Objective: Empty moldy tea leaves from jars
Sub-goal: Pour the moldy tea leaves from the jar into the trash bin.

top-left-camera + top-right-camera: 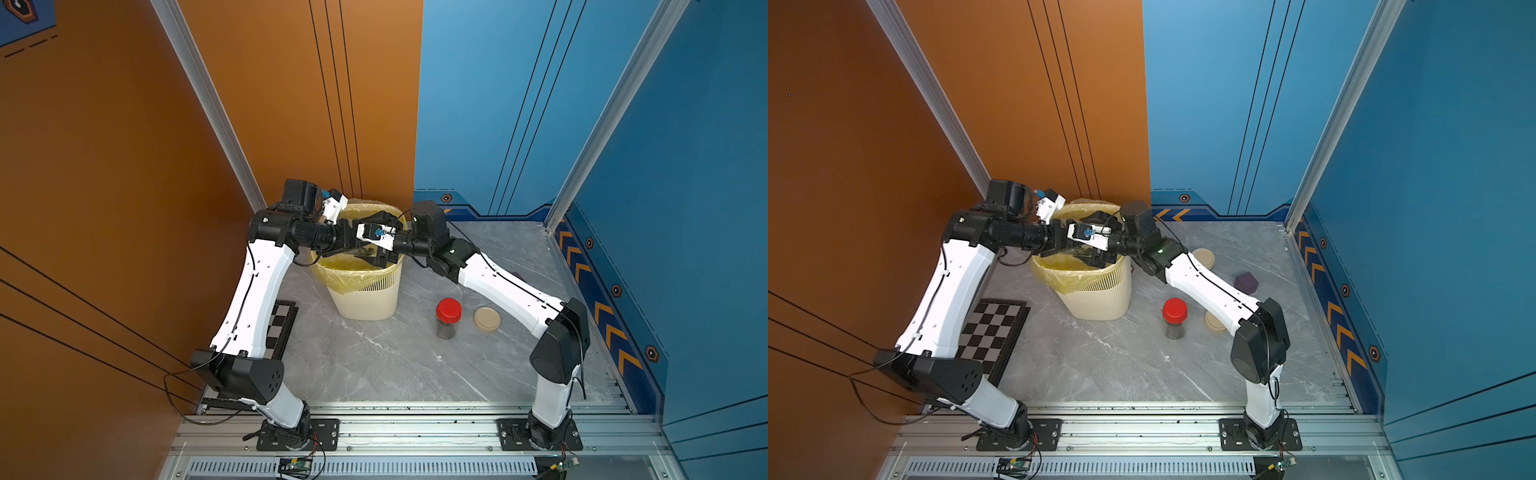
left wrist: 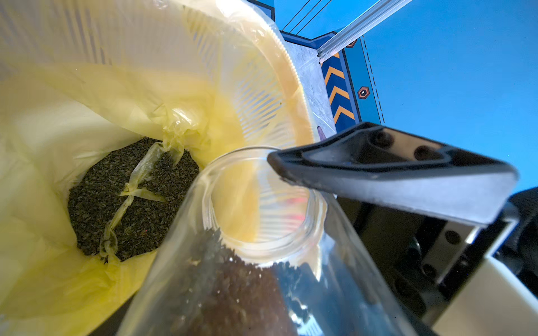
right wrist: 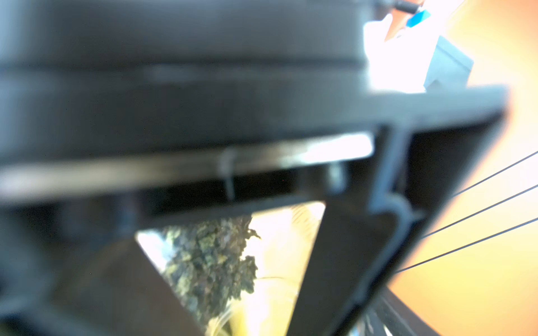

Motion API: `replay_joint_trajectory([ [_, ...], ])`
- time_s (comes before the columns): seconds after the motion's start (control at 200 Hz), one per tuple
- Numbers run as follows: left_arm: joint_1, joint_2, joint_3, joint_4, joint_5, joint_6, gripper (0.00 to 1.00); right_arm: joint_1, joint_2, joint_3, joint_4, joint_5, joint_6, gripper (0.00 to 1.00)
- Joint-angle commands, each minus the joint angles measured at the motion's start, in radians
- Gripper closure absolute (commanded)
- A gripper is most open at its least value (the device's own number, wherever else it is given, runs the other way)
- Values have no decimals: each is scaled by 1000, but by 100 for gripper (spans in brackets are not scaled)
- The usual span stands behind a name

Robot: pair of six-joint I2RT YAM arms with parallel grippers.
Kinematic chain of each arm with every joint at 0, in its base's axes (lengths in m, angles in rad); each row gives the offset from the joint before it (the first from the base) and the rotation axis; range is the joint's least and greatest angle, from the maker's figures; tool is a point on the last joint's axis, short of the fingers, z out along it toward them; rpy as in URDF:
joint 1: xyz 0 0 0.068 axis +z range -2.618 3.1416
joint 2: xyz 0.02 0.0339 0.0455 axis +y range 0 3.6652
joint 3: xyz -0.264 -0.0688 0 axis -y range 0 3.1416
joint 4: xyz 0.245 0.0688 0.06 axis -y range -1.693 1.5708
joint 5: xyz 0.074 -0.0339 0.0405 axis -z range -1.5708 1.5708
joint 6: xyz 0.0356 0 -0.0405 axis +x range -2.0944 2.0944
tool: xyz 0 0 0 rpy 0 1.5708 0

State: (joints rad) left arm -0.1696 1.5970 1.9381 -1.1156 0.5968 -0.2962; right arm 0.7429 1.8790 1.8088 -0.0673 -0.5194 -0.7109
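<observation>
Your left tool [image 1: 353, 245] grips the open jar [image 2: 320, 291], tilted mouth-first over the bin [image 1: 365, 299] at frame centre. Tea leaves [image 2: 233, 285] crowd its neck, and a heap [image 2: 131, 203] lies in the bag [image 2: 58, 261] below. Whether your right tool [image 1: 380, 249] alongside is clamped cannot be told. Tip steeper, keeping the mouth within the bin. Free worktop [image 1: 374, 365] lies lower centre, beside the red-lidded jar [image 1: 448, 318].

Cream slatted bin [image 1: 365, 299] holds yellow bag [image 1: 336, 272]; jar lid [image 1: 448, 309] red, board [image 1: 992, 332] checkered, block [image 1: 1246, 282] seemingly purple.

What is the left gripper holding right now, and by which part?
The left gripper holds an open glass jar by its side wall, tilted over the bin.
</observation>
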Motion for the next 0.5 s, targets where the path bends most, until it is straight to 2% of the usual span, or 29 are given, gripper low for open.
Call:
replay_joint_trajectory([
  [0.0,-13,-31,-7,12,125,40,38,-2,12,-6,88,-33,18,46],
  [0.085,-11,-28,-8,13,128,42,34,-4,14,-6,106,-41,31,48],
  [0.18,-9,-29,-6,11,133,46,34,-6,15,-6,121,-43,44,49],
  [0.22,-10,-27,-4,11,139,48,34,-6,18,-6,116,-43,46,46],
  [0.325,-17,-23,-2,11,155,52,36,-2,19,-37,134,-37,42,29],
  [0.43,-29,-20,0,12,163,52,37,6,28,-29,124,-30,31,22],
  [0.495,-34,-23,1,13,167,52,37,8,32,-28,125,-25,26,20],
])
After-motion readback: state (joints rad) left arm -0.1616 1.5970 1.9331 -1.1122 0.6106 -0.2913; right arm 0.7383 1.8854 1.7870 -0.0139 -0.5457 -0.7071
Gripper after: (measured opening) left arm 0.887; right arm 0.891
